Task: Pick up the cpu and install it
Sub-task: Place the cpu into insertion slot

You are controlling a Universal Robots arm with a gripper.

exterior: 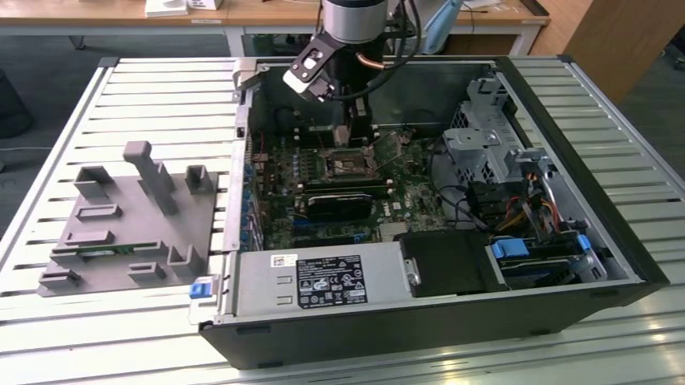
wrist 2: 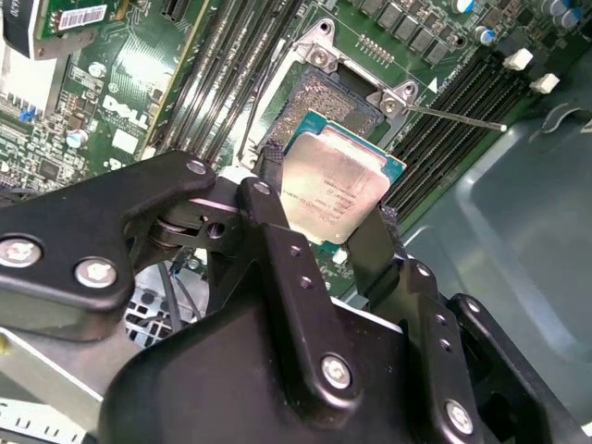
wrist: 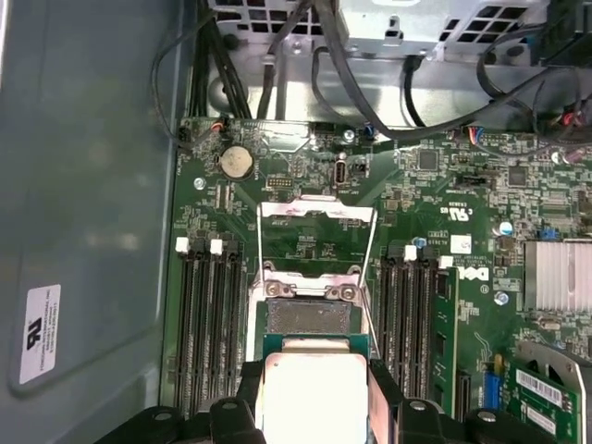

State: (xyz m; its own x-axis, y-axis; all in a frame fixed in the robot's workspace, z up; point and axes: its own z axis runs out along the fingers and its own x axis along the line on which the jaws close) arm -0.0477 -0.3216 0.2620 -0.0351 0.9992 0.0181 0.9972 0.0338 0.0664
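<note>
The cpu (wrist 2: 338, 185) is a small square chip with a silvery top and a green rim, and my gripper (wrist 2: 326, 203) is shut on it, one black finger (wrist 2: 266, 199) on each side. In the first wrist view the cpu (wrist: 314, 393) hangs just over the near edge of the open socket (wrist: 310, 316), whose metal retention frame (wrist: 316, 217) is flipped up. In the exterior view my gripper (exterior: 358, 128) reaches down into the computer case above the socket (exterior: 345, 164) on the motherboard. The cpu is held slightly tilted and apart from the socket.
Memory slots (wrist: 208, 324) flank the socket on both sides. A black block (exterior: 342, 204) lies on the motherboard near the socket. Cables (wrist: 370, 83) and a drive cage (exterior: 482, 136) fill the case's right side. A grey fixture (exterior: 128, 216) stands on the slatted table (exterior: 150, 96).
</note>
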